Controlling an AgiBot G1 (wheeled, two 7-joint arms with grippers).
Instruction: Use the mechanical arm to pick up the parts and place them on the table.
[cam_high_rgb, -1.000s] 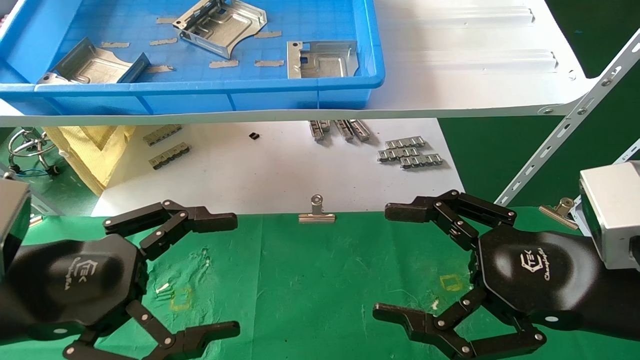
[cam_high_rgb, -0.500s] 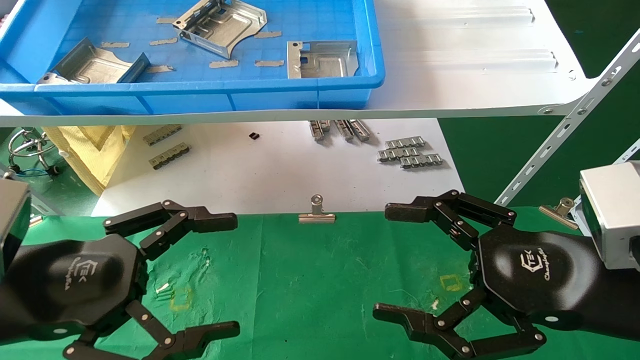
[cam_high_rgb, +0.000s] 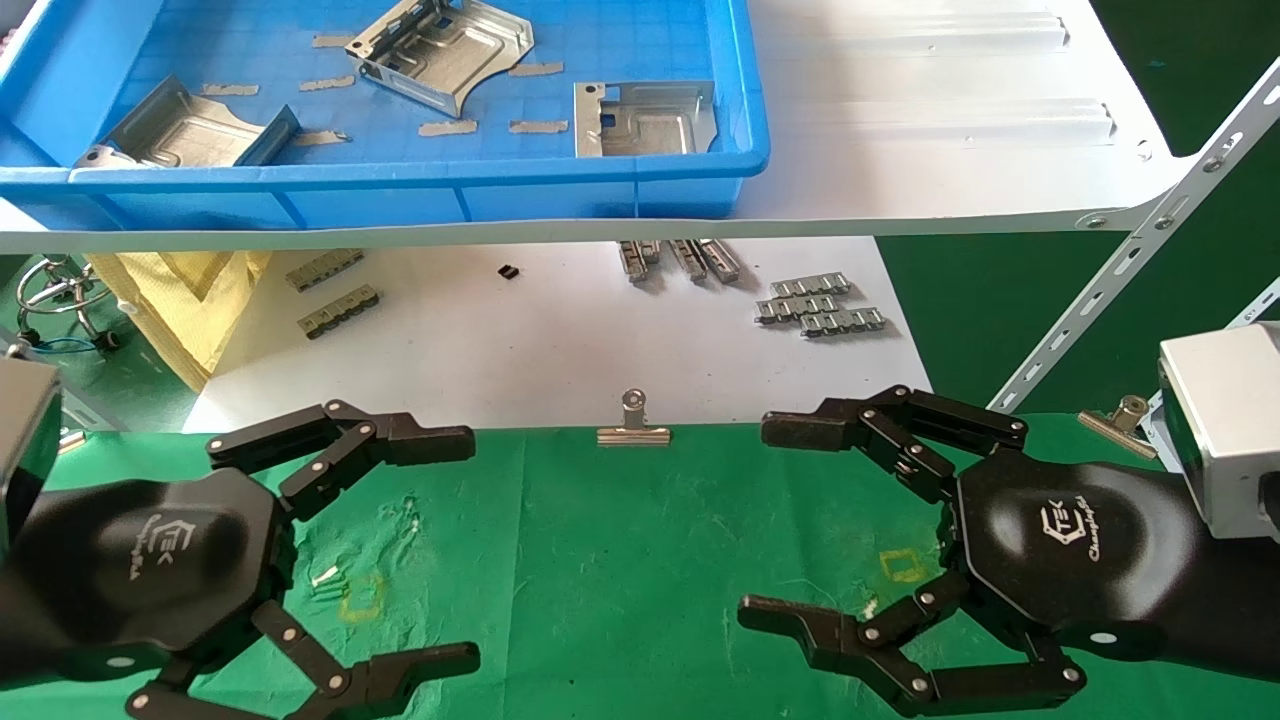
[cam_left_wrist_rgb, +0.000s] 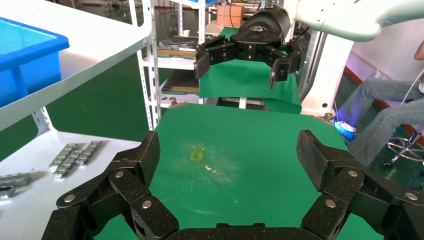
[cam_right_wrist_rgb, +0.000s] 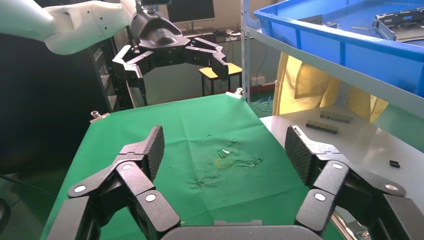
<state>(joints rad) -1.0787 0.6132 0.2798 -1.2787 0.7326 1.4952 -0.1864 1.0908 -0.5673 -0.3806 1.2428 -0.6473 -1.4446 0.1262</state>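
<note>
Three silver stamped parts lie in a blue bin (cam_high_rgb: 400, 182) on the white shelf board: one at the left (cam_high_rgb: 185, 128), one at the middle back (cam_high_rgb: 445, 50), one at the right (cam_high_rgb: 645, 118). The green cloth table (cam_high_rgb: 620, 560) bears no parts. My left gripper (cam_high_rgb: 472, 550) hovers open and empty over the table's left side. My right gripper (cam_high_rgb: 755, 520) hovers open and empty over its right side. Each wrist view shows its own open jaws over the bare cloth, left (cam_left_wrist_rgb: 227, 155) and right (cam_right_wrist_rgb: 225, 145).
The white shelf board (cam_high_rgb: 950, 120) overhangs a lower white shelf board (cam_high_rgb: 520, 340) with grey ribbed strips (cam_high_rgb: 820, 305). Binder clips (cam_high_rgb: 633, 428) (cam_high_rgb: 1115, 418) grip the cloth's far edge. A slanted shelf bracket (cam_high_rgb: 1130, 270) stands at the right. A yellow cloth (cam_high_rgb: 190, 300) lies at the left.
My right gripper's fingers have shifted slightly to the left. The left gripper and the parts have not moved.
</note>
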